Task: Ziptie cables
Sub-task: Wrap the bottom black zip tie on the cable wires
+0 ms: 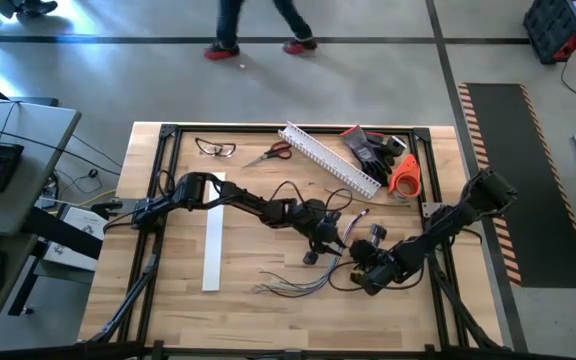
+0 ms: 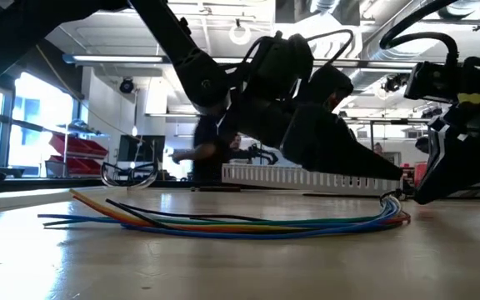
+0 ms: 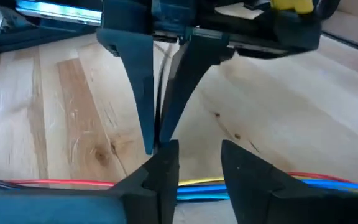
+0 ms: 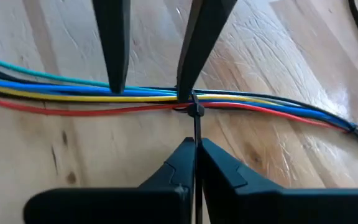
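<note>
Cables lie bundled across the wooden table near its front middle, with a ziptie looped round them. Its tail runs back into the right gripper, which is clenched on the strip. The left gripper stands straddling the wires at the loop, fingers parted, grasping nothing. If the right gripper pulls at an angle, the thin tail may slip out, or the unpinned bundle may drag along the table.
</note>
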Controlling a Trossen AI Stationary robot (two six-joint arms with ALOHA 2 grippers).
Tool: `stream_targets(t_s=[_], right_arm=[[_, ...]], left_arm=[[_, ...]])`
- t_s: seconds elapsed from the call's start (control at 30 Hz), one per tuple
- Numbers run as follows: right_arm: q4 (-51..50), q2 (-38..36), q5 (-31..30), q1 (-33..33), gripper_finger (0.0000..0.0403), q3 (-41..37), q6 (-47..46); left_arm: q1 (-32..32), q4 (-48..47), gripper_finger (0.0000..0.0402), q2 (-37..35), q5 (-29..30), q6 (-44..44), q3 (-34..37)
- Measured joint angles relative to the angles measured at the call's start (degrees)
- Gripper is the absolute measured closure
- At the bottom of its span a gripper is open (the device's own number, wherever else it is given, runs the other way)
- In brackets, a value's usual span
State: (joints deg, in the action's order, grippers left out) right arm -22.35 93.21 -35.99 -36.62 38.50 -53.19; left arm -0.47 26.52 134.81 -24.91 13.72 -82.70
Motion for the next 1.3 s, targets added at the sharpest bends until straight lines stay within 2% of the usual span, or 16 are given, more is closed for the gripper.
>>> stream_targets(t_s=[0.3, 0.6, 0.9, 1.3], right_arm=[[-0.09, 0.00, 1.01, 0.00, 0.0403, 0.00, -7.76], [-0.11, 0.00, -0.23, -1.20, 0.0403, 0.00, -10.90], [0.58, 0.00, -1.10, -1.41, 0.0403, -0.01, -10.91], [3.24, 0.00, -1.55, -1.37, 0.0403, 0.00, -6.98]], left_arm=[[-0.09, 0.23, 0.0287, 0.43, 0.02, 3.37, 0.04], [-0.28, 0.63, 0.0286, 0.93, -0.13, 6.02, 0.04], [-0.46, 4.54, 0.0286, 2.32, 5.01, 4.53, 0.04], [-0.46, 4.95, 0.0286, 2.82, 6.00, 1.05, 0.02]])
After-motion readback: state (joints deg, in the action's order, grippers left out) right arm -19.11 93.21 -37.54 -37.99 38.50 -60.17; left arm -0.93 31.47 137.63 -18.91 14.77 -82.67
